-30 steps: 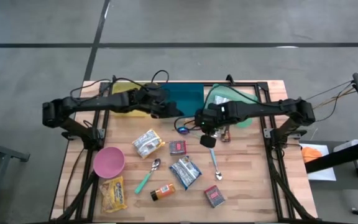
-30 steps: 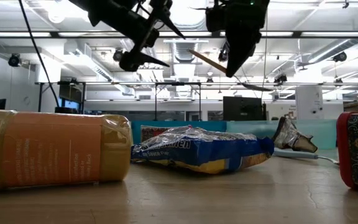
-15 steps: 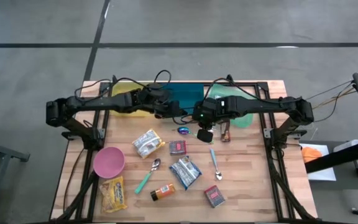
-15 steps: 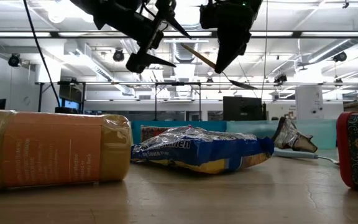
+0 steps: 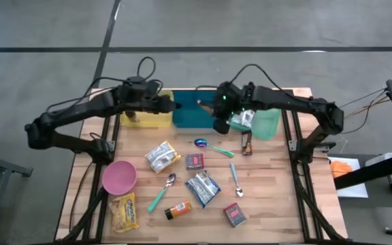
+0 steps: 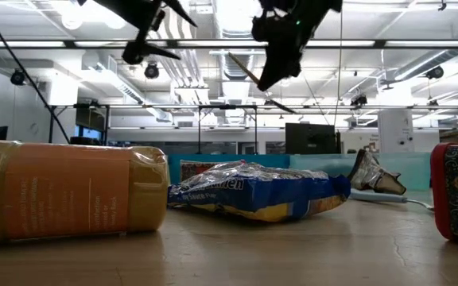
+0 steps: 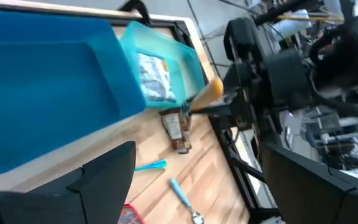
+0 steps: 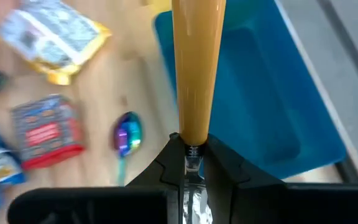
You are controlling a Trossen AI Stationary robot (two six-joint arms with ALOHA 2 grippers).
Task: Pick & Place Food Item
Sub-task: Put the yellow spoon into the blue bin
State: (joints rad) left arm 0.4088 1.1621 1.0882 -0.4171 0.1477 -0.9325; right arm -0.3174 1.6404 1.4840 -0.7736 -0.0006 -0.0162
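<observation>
My right gripper (image 5: 220, 124) hangs above the right end of the blue bin (image 5: 194, 109), shut on a utensil with a long orange handle (image 8: 197, 68). My left gripper (image 5: 167, 105) stands open and empty, high over the seam between the yellow bin (image 5: 148, 116) and the blue bin. Food items lie flat on the wooden table: a yellow-silver packet (image 5: 162, 156), a small red packet (image 5: 194, 161), a blue-silver bag (image 5: 203, 187), an orange bottle (image 5: 178, 210) and a brown bar (image 5: 246, 141). A silver packet (image 7: 151, 73) lies in the pale green bin (image 5: 264, 124). My right gripper pinches the utensil's metal neck (image 8: 193, 154), right beside the orange handle's end, between its two fingers. The handle sticks out forward past the fingertips, in line with them. The fingers slant downward toward the blue bin. The utensil is lifted clear of the table.
A pink bowl (image 5: 119, 177), a yellow snack bag (image 5: 125, 211), a red packet (image 5: 235, 214) and two spoons (image 5: 162, 194) (image 5: 235, 180) (image 5: 209, 144) lie on the near half, a third spoon farther back. The three bins line the far edge. Cables loop above both arms.
My right gripper has carried the utensil from the table's middle toward the far edge and a little left, and now hangs over the blue bin. My left gripper has risen and drawn back toward the far left, staying open.
</observation>
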